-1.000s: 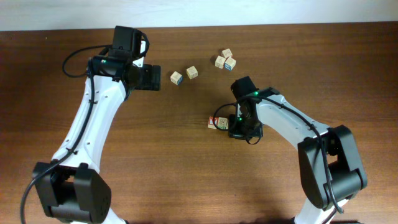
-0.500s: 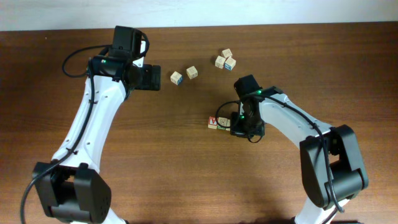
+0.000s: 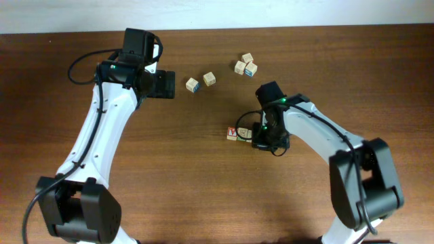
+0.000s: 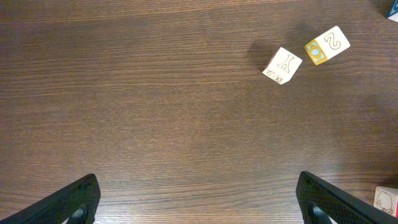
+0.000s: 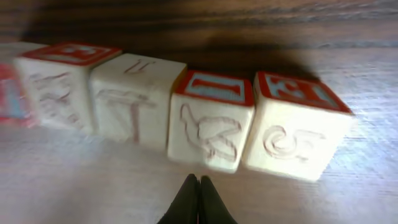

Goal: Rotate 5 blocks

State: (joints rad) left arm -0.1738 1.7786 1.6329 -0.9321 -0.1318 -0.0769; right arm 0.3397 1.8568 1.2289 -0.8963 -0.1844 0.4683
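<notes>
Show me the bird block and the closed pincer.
bird block (image 5: pixel 210 134): right wrist view, centre of its drawn front face.
right gripper (image 5: pixel 199 186): right wrist view, where the shut fingertips meet.

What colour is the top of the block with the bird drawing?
Red frame around pale blue on that block, best in the right wrist view.

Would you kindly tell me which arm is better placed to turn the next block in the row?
Right, probably: the right gripper is shut and close in front of the row of blocks. The left gripper hangs open across the table, nearer two loose blocks than the row.
</notes>
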